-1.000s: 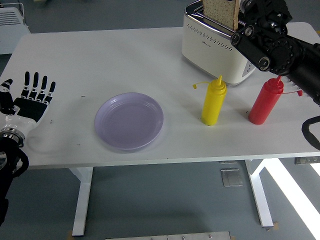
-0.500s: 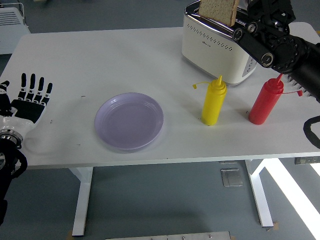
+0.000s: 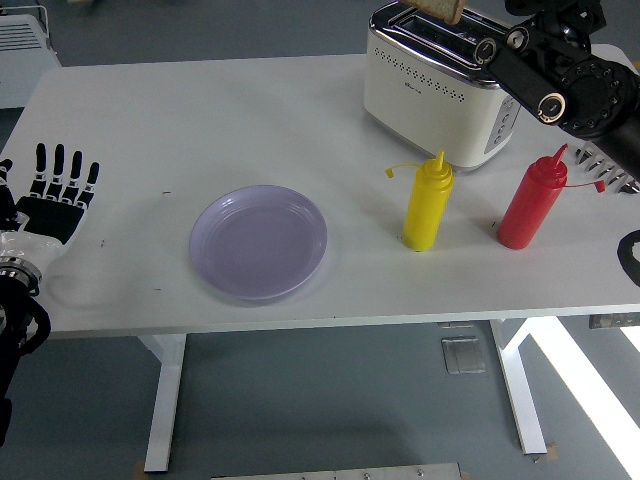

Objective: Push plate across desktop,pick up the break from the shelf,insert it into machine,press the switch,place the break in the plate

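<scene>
The right hand (image 3: 470,8), at one o'clock, holds the bread slice (image 3: 441,9) above the toaster (image 3: 432,85); next move: carry it to the plate (image 3: 259,241). The left hand (image 3: 55,195) hovers wide over the bench (image 3: 200,120).

No text can be read here. The white toaster (image 3: 432,95) carries a small dark mark on its front side, under the rows of dots, but it is too small to make out.
</scene>
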Robot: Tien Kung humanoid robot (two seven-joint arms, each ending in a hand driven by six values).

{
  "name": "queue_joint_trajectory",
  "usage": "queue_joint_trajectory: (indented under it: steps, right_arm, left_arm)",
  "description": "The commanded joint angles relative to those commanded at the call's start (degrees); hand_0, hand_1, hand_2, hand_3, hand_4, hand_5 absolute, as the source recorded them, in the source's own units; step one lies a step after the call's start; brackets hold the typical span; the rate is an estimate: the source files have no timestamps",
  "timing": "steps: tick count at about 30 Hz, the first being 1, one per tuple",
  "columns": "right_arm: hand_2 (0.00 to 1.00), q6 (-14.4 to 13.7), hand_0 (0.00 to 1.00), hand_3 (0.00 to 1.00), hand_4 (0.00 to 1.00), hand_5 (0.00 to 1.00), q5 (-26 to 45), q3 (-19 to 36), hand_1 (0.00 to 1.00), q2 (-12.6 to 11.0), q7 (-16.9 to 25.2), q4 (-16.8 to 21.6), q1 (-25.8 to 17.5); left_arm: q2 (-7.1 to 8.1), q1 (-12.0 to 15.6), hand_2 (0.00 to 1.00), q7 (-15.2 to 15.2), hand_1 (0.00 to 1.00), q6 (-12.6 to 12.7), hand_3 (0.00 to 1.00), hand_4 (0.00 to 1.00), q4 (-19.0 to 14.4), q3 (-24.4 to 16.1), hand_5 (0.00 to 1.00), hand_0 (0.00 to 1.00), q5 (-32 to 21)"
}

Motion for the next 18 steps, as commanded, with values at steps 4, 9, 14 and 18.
queue_joint_trajectory:
  steps: [4, 9, 14, 18]
  right_arm:
    - [0.419, 0.2, 0.401, 0.43, 0.096, 0.002, -1.0, 1.2, 0.291, -1.3, -2.2, 5.6, -1.8]
    - [0.418, 0.4, 0.398, 0.429, 0.095, 0.002, -0.3, 1.7, 0.29, -3.2, -5.3, 13.7, -4.7]
    - [0.418, 0.9, 0.398, 0.429, 0.095, 0.002, 1.5, 1.1, 0.29, -4.6, -8.0, 22.2, -7.1]
    - [0.418, 1.5, 0.397, 0.429, 0.094, 0.002, 3.5, -0.2, 0.289, -5.4, -10.3, 30.0, -9.1]
  left_arm:
    - [-0.08, 0.2, 0.663, 0.0, 0.716, 0.0, 0.608, 0.543, -0.1, -0.4, 0.846, 0.789, -0.1]
    - [-0.2, 0.4, 0.663, 0.0, 0.716, 0.1, 0.606, 0.544, -0.2, -1.1, 0.848, 0.789, 0.0]
    - [-0.29, 0.6, 0.663, -0.1, 0.716, 0.1, 0.606, 0.544, -0.2, -1.7, 0.848, 0.789, 0.0]
    - [-0.41, 0.8, 0.663, -0.1, 0.716, 0.1, 0.605, 0.545, 0.0, -2.1, 0.85, 0.789, 0.0]
